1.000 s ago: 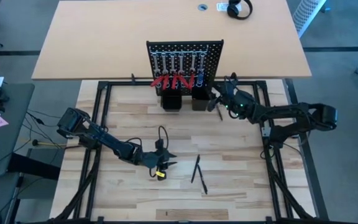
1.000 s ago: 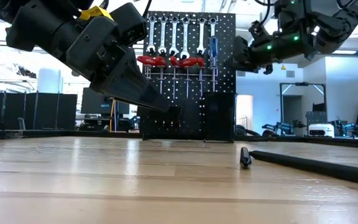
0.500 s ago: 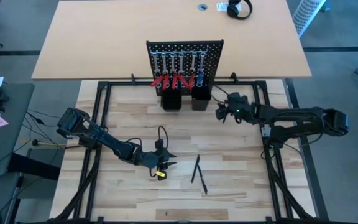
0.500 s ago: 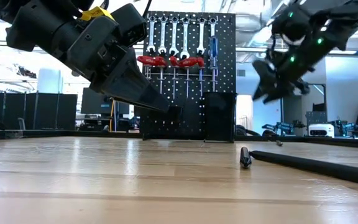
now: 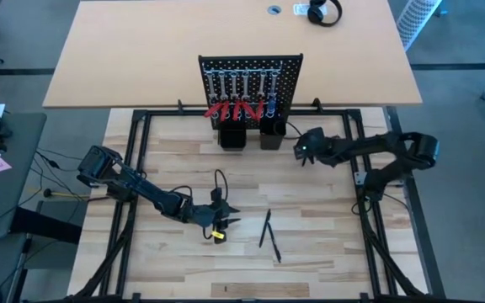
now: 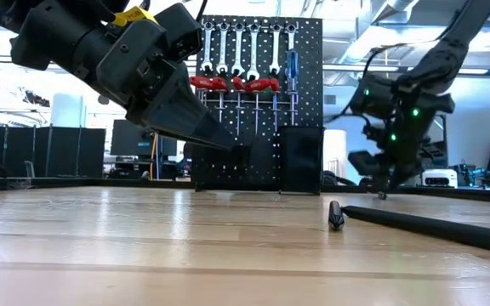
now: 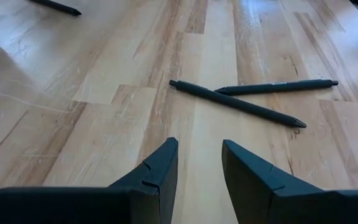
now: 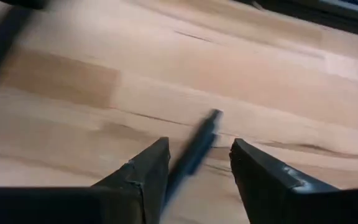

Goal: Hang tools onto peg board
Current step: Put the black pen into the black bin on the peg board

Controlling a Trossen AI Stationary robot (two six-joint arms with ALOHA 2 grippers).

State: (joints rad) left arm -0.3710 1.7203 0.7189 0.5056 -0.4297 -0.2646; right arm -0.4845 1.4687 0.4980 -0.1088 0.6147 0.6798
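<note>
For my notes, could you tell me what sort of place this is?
Probably a robotics lab or workshop: a peg board hung with wrenches stands on a wooden table, with equipment and dark partitions in the room behind.

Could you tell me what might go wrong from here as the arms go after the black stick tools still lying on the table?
1. The right gripper is open over a thin black stick lying flat; its fingers could skid off or roll it.
2. The two sticks ahead of the open left gripper lie crossed, so lifting one may drag the other.
3. The peg board looks crowded, so adding a tool might knock one off.
</note>
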